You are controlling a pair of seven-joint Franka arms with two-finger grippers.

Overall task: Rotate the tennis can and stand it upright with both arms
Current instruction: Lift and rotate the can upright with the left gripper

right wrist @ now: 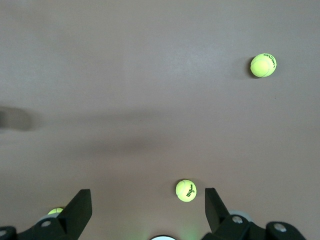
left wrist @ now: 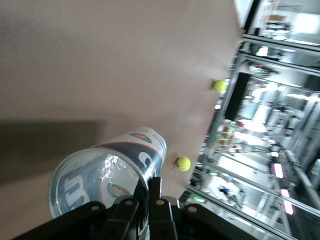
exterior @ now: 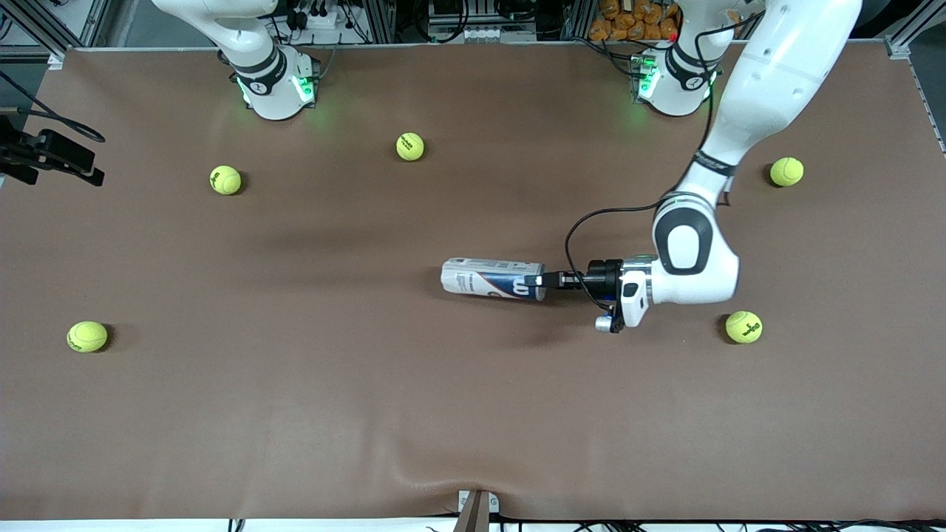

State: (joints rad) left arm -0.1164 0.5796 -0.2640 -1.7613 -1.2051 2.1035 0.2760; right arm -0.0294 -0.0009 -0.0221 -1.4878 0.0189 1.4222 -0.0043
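Note:
The tennis can (exterior: 494, 278) is held on its side above the middle of the brown table, navy and white label with a white "W" at the end toward the left arm. My left gripper (exterior: 545, 281) is level above the table at that end and shut on the can's rim. In the left wrist view the can (left wrist: 107, 175) fills the lower part, its silver rim pinched between the black fingers (left wrist: 165, 192). My right gripper (right wrist: 147, 195) is open and empty, high over the table near its own base; it is at the left edge of the front view.
Several yellow-green tennis balls lie scattered: one (exterior: 743, 326) close to the left arm's wrist, one (exterior: 786, 171) by its base, others (exterior: 410, 146), (exterior: 225, 179), (exterior: 87, 336) toward the right arm's end. My right gripper (exterior: 52, 155) sticks in at that table edge.

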